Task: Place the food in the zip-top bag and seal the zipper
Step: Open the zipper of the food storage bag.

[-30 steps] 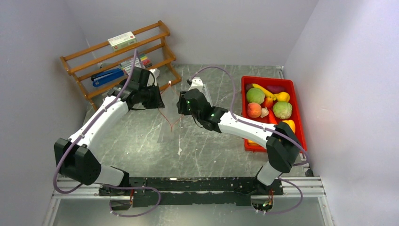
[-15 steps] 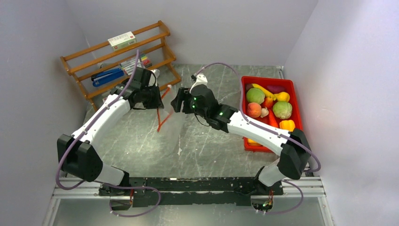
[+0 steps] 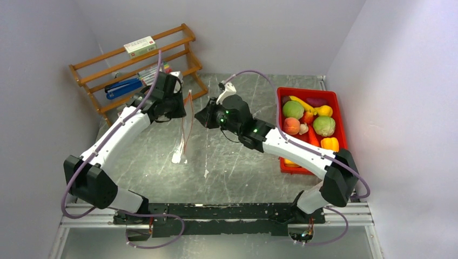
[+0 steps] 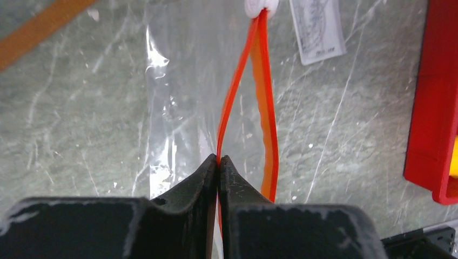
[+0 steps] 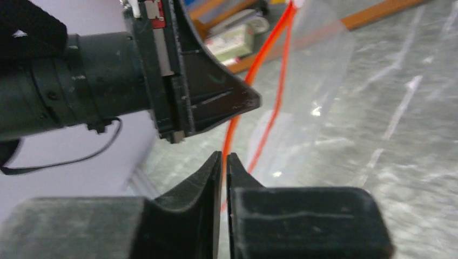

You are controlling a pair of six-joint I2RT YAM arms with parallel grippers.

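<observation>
While the left gripper clamps the zipper, the right gripper's hold beside it looks unclear; slipping would collapse the zip-top bag.

Top cam overhead, wrist cams share zipper

zip-top bag at centre | food in bin, right | rack behind, left

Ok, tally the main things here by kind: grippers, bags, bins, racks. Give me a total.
grippers: 2 (left gripper, right gripper)
zip-top bag: 1
red bin: 1
wooden rack: 1
total: 5
</observation>
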